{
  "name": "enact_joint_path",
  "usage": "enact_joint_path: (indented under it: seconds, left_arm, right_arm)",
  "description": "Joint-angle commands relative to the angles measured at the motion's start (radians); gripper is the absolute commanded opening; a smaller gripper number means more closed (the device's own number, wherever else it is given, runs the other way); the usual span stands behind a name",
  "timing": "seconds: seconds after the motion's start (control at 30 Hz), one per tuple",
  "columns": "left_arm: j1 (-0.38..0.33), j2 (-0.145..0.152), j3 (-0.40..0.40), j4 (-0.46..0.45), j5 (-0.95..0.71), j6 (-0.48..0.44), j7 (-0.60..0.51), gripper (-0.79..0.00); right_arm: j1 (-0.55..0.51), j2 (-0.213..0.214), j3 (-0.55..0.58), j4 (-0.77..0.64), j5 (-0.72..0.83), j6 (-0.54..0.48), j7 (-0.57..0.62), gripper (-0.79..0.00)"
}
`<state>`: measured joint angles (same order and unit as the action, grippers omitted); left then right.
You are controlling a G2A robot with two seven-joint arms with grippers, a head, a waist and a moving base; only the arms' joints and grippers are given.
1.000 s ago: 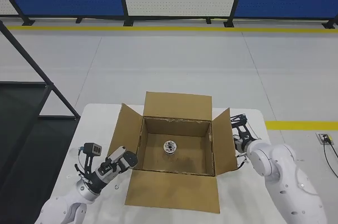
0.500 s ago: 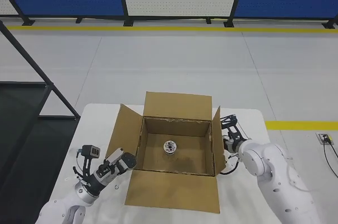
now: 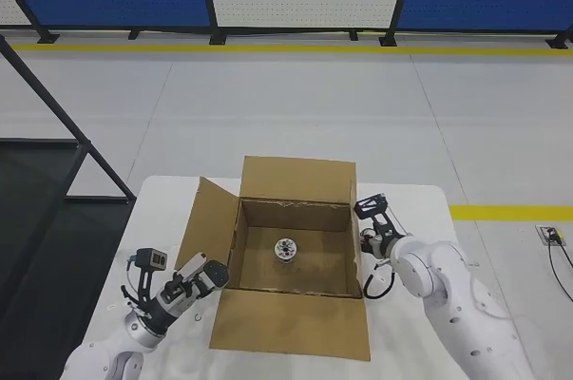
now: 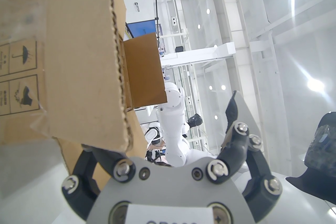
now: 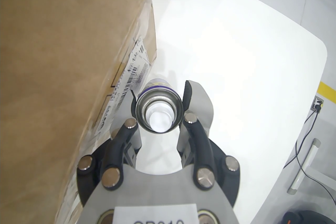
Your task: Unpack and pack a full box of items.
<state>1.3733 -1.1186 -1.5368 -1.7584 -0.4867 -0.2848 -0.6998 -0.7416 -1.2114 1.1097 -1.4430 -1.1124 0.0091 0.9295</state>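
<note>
Can in right end effector, box alongside

The open brown cardboard box is seen whole from high overhead, while its outer sides are caught close up by the wrist cameras, the left aimed up at the white ceiling, the right down at the white table.
</note>
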Motion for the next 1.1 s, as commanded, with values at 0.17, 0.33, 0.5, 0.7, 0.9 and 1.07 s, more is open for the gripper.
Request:
enact_joint_path:
  seconds: [0.17,0.33,0.5,0.7,0.9,1.07]
  left_arm:
    - [0.001,0.001,-0.003,0.001,-0.003,-0.002,-0.004,0.0]
    - [0.001,0.001,-0.006,0.001,-0.003,-0.005,-0.006,0.0]
    - [0.007,0.002,-0.015,0.005,-0.013,-0.008,-0.008,0.0]
    - [0.01,0.002,-0.019,0.003,-0.013,-0.01,-0.011,0.0]
    - [0.004,0.002,-0.014,0.007,-0.012,-0.003,-0.01,0.0]
    - [-0.008,0.002,-0.006,0.01,-0.005,0.01,-0.01,0.0]
  right_arm:
    - [0.007,-0.008,-0.016,-0.001,0.003,0.003,-0.003,-0.785]
    - [0.007,-0.009,-0.008,-0.012,-0.016,0.02,-0.003,-0.785]
    - [-0.013,0.003,0.055,-0.047,-0.054,0.053,0.01,-0.785]
    - [-0.04,0.018,0.145,-0.07,-0.104,0.102,0.026,-0.785]
    - [-0.051,0.022,0.188,-0.031,-0.172,0.192,0.027,-0.785]
    - [-0.038,0.023,0.208,0.026,-0.171,0.18,0.021,-0.785]
